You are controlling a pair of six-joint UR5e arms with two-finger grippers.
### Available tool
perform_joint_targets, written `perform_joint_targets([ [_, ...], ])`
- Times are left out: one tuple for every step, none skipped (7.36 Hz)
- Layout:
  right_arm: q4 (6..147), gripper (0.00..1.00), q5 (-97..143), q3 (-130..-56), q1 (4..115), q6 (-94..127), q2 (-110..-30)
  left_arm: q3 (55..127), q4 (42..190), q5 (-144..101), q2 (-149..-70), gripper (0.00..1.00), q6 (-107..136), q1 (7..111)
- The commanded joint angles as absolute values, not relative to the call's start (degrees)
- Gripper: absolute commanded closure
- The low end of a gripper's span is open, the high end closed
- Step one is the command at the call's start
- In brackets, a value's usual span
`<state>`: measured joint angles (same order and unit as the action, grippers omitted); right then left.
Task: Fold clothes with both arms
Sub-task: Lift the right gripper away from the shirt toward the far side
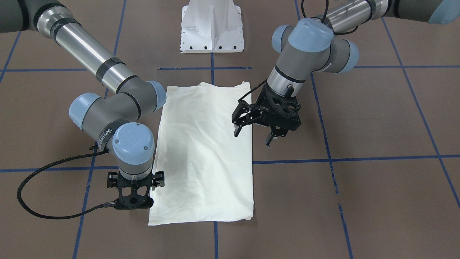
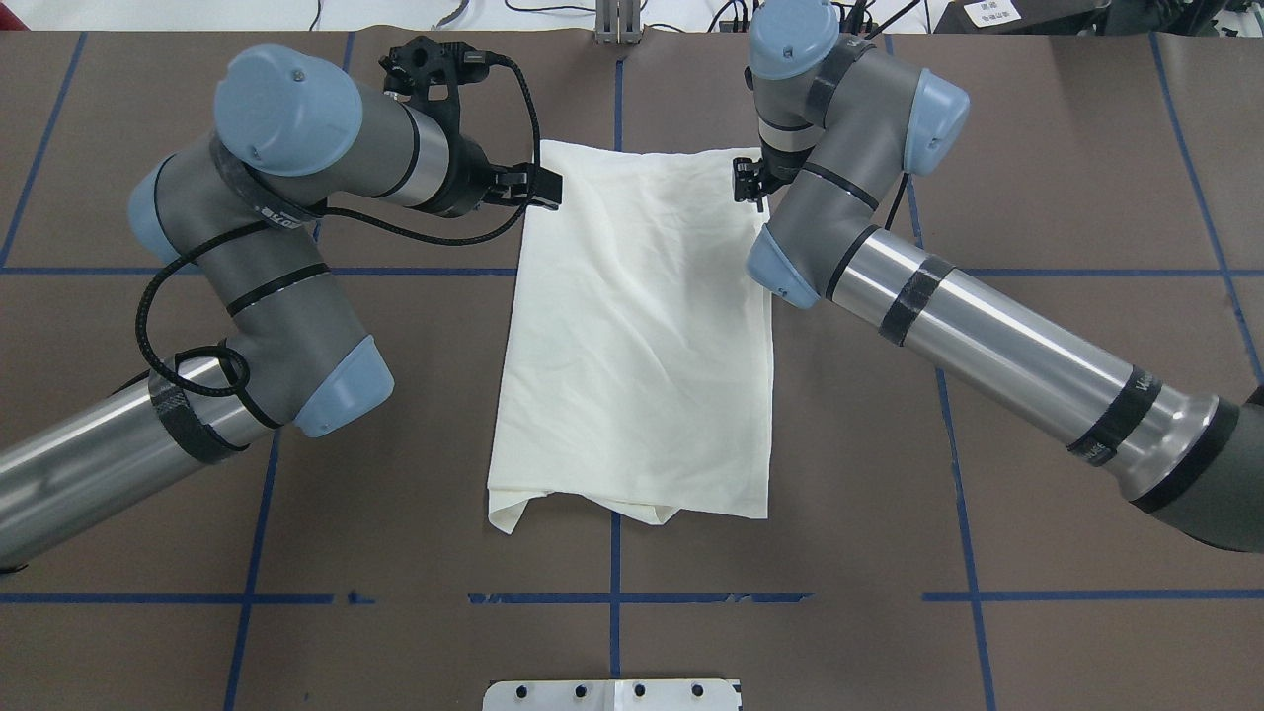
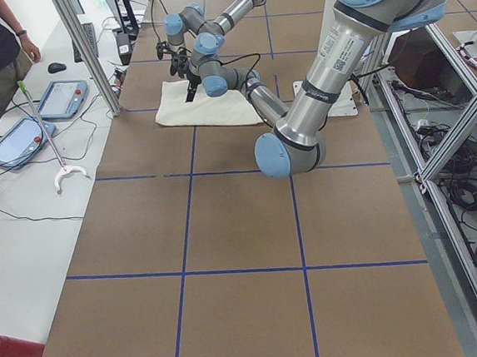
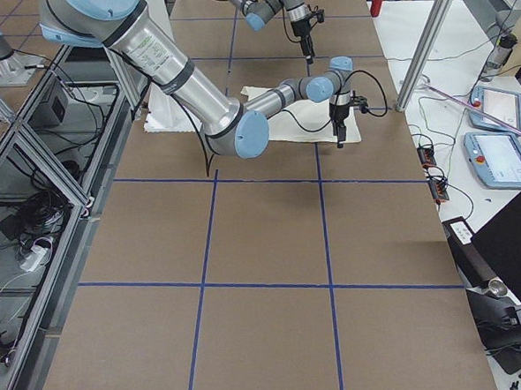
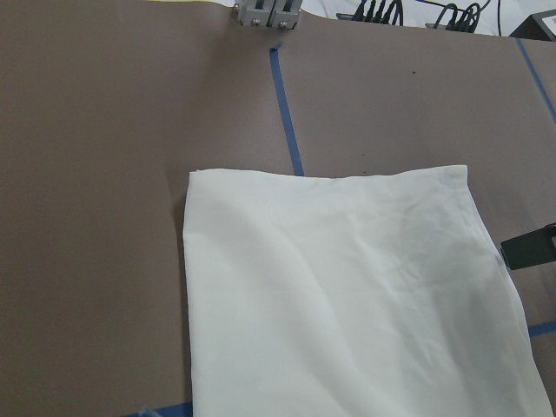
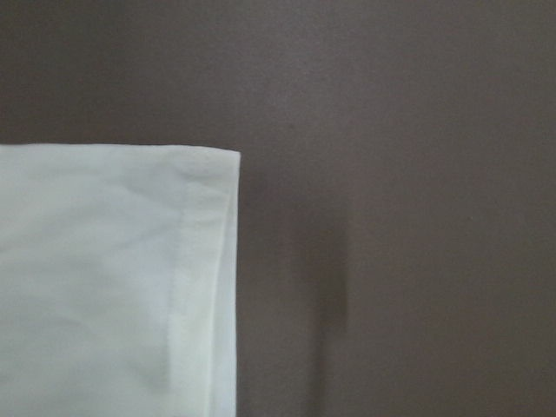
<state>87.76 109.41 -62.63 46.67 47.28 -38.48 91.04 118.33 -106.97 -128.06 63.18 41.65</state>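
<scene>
**Two arms near the far end of a narrowed shirt**

The shirt (image 1: pixel 205 154) lies flat at the middle of the desk (image 1: pixel 359 118), between the arms. It is already folded into a long strip, plain cream side up with no print showing, and its length runs away from the robot. At the end nearest the robot a small flap of cloth pokes out from under the edge.

The right arm (image 1: pixel 107 115) points its wrist straight down over the far corner on its own side. Its wrist view shows that stitched corner directly below, with bare desk beside it. The front view shows its jaws apart.

The left arm (image 1: pixel 309 46) hangs higher and tilted over the opposite long edge, its jaws plainly apart and holding nothing. Its camera takes in the whole far hem, both corners.

No crosswise fold has begun — that would take one arm per far corner, so the far end can rise evenly and travel toward the robot. The left arm has not yet come down to its corner. If either arm pinches only the top layer, the layers beneath may slide out of line.
</scene>
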Motion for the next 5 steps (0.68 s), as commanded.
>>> perform_joint_targets([
  [97.2, 0.00, 115.1, -77.3, 47.3, 49.0, -42.1, 91.1, 118.2, -110.2, -126.7, 0.00, 73.0, 38.3],
  [100.3, 0.00, 117.1, -87.6, 47.5, 50.4, -47.5, 91.5, 118.2, -110.3, -125.8, 0.00, 78.5, 36.4],
  [100.6, 0.00, 120.0, -96.6, 47.2, 53.4, -53.6, 92.8, 118.0, -109.9, -124.4, 0.00, 84.2, 35.1],
  [100.2, 0.00, 121.0, -102.1, 46.4, 55.7, -57.2, 96.2, 117.6, -109.4, -121.4, 0.00, 89.4, 34.5],
  [99.8, 0.00, 121.0, -105.6, 45.4, 62.3, -59.5, 100.5, 117.2, -108.9, -117.5, 0.00, 95.6, 33.5],
])
